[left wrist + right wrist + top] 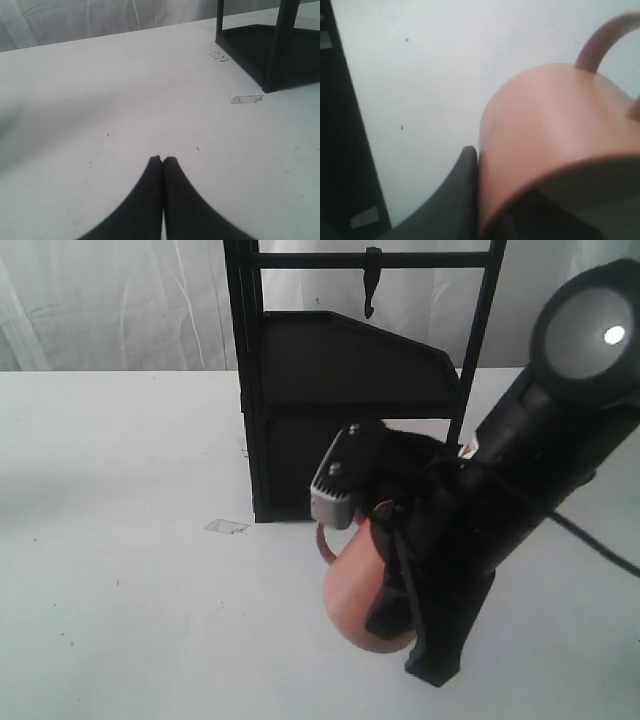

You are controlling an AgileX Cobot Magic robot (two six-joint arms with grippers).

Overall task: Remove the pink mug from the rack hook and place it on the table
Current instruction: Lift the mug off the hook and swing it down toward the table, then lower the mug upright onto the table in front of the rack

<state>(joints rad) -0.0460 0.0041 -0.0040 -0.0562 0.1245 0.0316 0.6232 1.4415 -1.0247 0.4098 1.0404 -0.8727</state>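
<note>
White counter meets a pale curtain. At 12 o'clock stands a black rack with its hook on top. At 5 o'clock, my right hand clamps the wall of the pink mug, which is tipped sideways, well above the counter. It does not touch. My left hand is closed, holding nothing.
</note>
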